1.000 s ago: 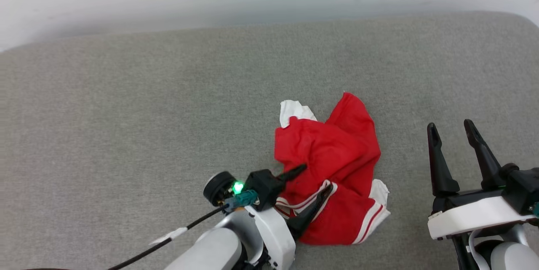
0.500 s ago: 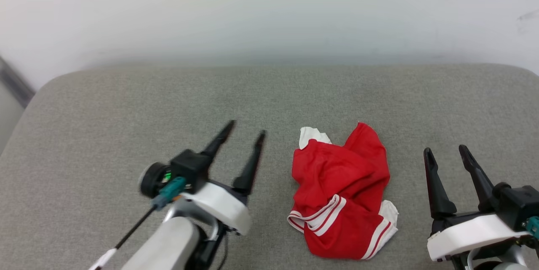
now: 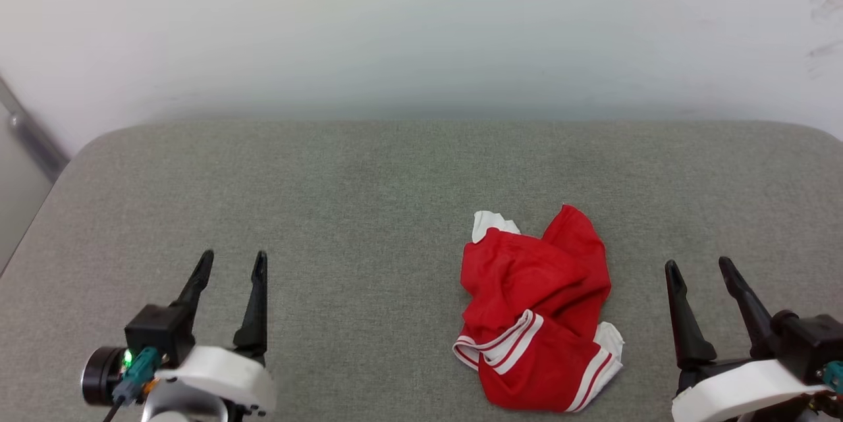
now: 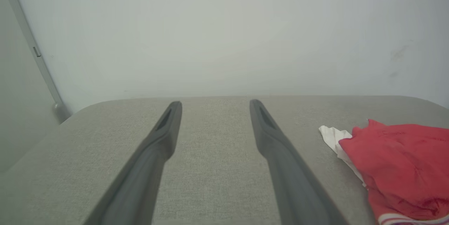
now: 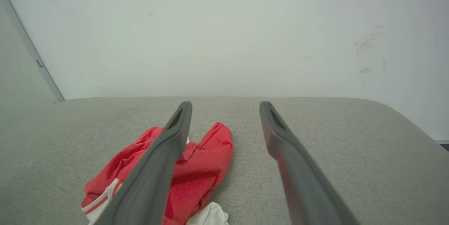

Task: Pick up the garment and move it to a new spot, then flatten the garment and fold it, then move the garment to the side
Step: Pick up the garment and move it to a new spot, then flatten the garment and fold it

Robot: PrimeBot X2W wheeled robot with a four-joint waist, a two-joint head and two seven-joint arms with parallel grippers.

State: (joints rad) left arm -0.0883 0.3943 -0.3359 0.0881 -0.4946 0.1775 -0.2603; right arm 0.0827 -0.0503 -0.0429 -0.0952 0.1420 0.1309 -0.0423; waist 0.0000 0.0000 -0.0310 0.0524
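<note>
Here, left gripper spread wide, empty, right gripper likewise, garment untouched.

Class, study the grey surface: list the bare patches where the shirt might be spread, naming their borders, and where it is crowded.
Largest bare patch: the grey surface between the left gripper and the garment, running back to the wall. A band behind the garment, along the far edge, is also bare. Crowded: the narrow strip between the garment and the right gripper.

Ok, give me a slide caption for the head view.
Crumpled red-and-white garment lies on the grey cushion between the open left gripper and open right gripper, neither touching it.
</note>
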